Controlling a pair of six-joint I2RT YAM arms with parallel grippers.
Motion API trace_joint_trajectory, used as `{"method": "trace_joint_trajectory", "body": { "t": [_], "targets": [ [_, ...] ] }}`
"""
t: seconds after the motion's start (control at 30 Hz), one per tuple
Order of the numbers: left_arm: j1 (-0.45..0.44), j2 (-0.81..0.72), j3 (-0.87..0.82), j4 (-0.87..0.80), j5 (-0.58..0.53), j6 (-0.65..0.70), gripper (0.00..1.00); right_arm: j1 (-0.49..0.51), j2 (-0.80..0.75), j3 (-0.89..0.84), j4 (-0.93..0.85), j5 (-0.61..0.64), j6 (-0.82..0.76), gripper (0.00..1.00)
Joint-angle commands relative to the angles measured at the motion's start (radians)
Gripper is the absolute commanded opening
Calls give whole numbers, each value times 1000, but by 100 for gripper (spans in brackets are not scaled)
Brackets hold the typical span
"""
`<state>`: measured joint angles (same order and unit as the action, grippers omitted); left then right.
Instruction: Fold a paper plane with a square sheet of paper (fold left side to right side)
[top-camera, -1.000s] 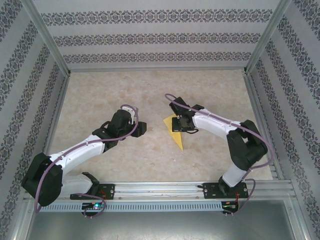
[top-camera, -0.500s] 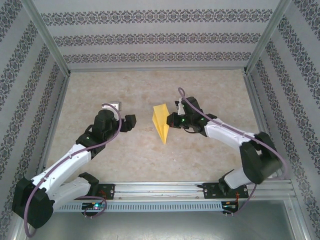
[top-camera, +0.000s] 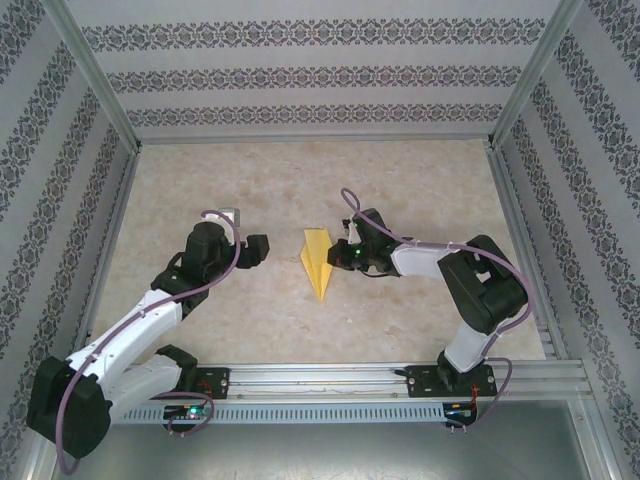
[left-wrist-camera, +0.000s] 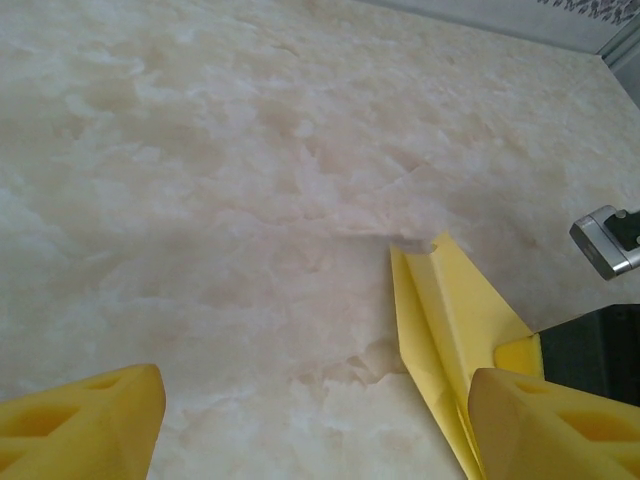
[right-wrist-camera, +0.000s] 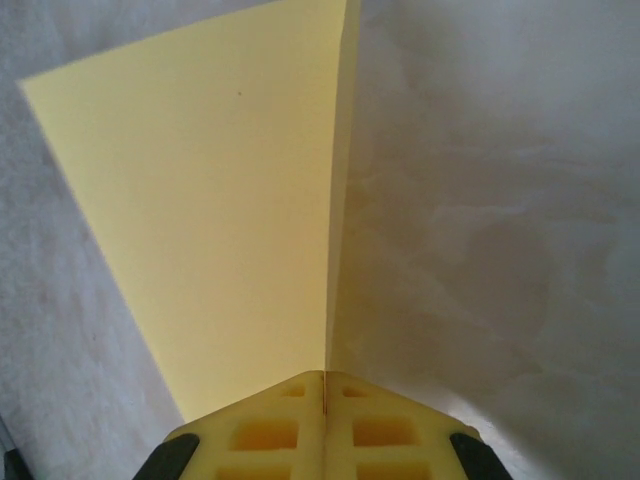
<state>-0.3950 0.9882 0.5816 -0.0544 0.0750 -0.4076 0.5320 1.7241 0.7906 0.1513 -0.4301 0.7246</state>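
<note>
With the paper plane (top-camera: 317, 262) near the middle of the desk (top-camera: 250, 170), pinched at its right edge by the clenched right fingers (right-wrist-camera: 270, 435) while the left fingers (left-wrist-camera: 90, 425) stand spread and empty to its left, a one-sided tug could tear or unfold the thin paper.

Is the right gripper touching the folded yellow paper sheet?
Touching. In the right wrist view, the right gripper has its fingers shut on the folded yellow paper sheet, whose crease runs between them.

Yellow paper plane (top-camera: 317, 262), yellow fingers (left-wrist-camera: 85, 430), beige marbled table (top-camera: 250, 180), white walls (top-camera: 300, 75) with dark floral stripes.
</note>
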Motion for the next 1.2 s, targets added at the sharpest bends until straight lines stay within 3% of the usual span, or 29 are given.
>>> {"method": "trace_joint_trajectory", "body": {
  "t": [0.0,0.5,0.7,0.87,1.17],
  "targets": [
    [15,15,7,14,20,-10,79,-10,3,-17,12,30,-29,3],
    [18,53,12,28,48,-8,81,-11,-78,38,-193,131,-107,24],
    [28,44,9,52,80,-29,83,9,-205,124,-470,255,-150,45],
    [49,25,0,58,82,-36,86,76,-213,207,-630,252,-121,47],
    [83,-11,-16,29,85,-26,86,178,-56,299,-641,290,-56,46]
  ]
}}
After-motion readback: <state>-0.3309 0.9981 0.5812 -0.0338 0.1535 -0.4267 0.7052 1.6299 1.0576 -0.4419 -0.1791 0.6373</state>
